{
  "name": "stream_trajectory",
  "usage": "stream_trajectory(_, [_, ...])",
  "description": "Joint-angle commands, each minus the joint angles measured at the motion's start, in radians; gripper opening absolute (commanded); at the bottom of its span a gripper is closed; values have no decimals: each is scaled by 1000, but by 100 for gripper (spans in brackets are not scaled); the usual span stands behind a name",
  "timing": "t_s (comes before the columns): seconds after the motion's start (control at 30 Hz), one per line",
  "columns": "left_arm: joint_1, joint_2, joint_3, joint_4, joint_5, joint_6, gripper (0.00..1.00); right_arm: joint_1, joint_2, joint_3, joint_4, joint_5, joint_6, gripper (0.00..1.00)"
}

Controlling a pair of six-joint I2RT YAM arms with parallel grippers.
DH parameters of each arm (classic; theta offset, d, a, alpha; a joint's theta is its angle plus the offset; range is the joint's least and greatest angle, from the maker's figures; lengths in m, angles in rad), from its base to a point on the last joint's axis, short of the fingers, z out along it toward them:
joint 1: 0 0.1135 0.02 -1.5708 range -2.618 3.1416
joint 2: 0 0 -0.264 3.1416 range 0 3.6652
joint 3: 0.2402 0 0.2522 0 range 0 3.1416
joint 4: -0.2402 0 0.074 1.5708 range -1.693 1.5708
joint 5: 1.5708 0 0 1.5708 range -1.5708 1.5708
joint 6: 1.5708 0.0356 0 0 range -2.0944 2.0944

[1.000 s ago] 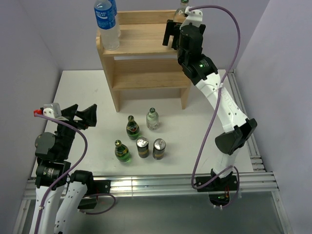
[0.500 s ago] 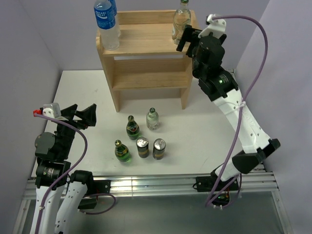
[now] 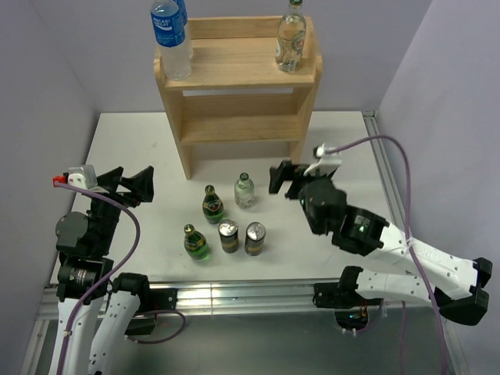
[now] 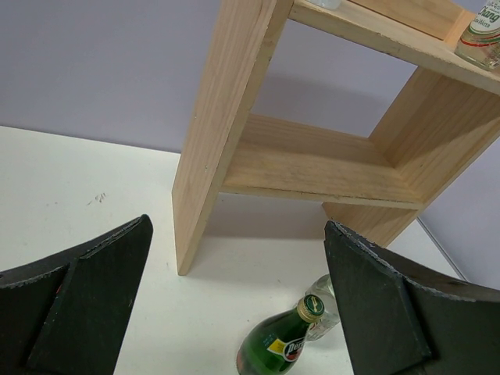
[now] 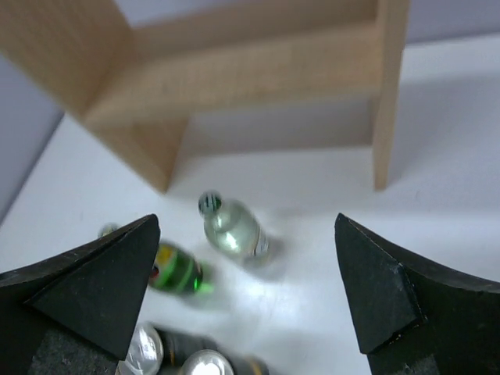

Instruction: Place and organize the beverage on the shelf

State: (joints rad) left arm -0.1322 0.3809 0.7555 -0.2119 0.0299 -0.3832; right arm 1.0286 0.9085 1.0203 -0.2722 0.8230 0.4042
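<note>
As seen from top: eight drinks counted. On shelf (image 3: 234,74) top tier, left end: two blue-labelled bottles; right end: one clear bottle (image 3: 291,39). On bench (image 3: 133,141), before shelf: second clear bottle (image 3: 244,191), two green bottles (image 3: 212,205) (image 3: 196,243), two cans (image 3: 228,236) (image 3: 255,238), all upright. Spread wide, empty: left tool (image 3: 131,186), right tool (image 3: 283,178). Left wrist: just one green bottle, second clear bottle (image 4: 324,308) half hidden behind it, top-tier one cut off. Right wrist: blurry; can tops cropped at bottom edge.

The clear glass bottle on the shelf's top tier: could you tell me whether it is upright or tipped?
Upright: the clear glass bottle stands cap-up at the right end of the shelf's top tier.
</note>
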Motion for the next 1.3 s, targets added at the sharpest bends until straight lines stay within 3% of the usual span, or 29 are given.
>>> stream_trajectory(0.0, [8, 3, 4, 19, 16, 10, 99, 123, -60, -152, -13, 85, 200, 100])
stream_trajectory(0.13, [11, 6, 2, 19, 19, 10, 99, 257, -66, -308, -68, 123, 391, 100])
stream_trajectory(0.27, [13, 9, 1, 19, 24, 9, 99, 381, -30, -365, -143, 183, 603, 100])
stream_trajectory(0.67, [13, 18, 2, 17, 28, 9, 99, 603, 159, -301, -300, 285, 875, 100])
stream_trajectory(0.83, [13, 15, 2, 17, 27, 7, 99, 611, 213, -347, -251, 281, 901, 100])
stream_trajectory(1.27, [14, 9, 1, 17, 30, 9, 99, 479, 348, -496, 180, 180, 688, 100])
